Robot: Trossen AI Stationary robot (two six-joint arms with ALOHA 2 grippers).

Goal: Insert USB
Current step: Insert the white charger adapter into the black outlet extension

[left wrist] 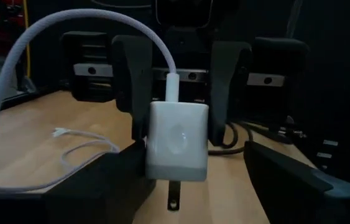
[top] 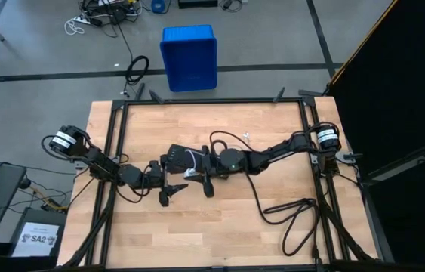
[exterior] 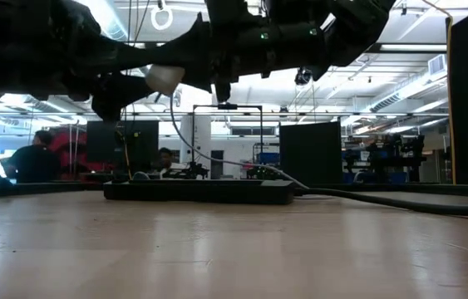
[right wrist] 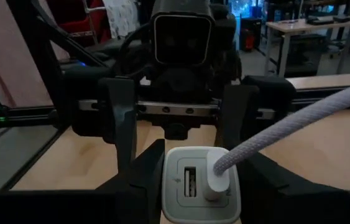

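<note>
White charger block with USB plugged in, clamped by right hand, left hand open facing it, black power strip on counter behind.

Tabletop: pale wood planks, matt. Charger block: smooth white plastic, slight sheen. USB cable: woven cloth-like sheath. Right gripper fingers: matt black plastic.

Black cord loops across table's right; front bare.
</note>
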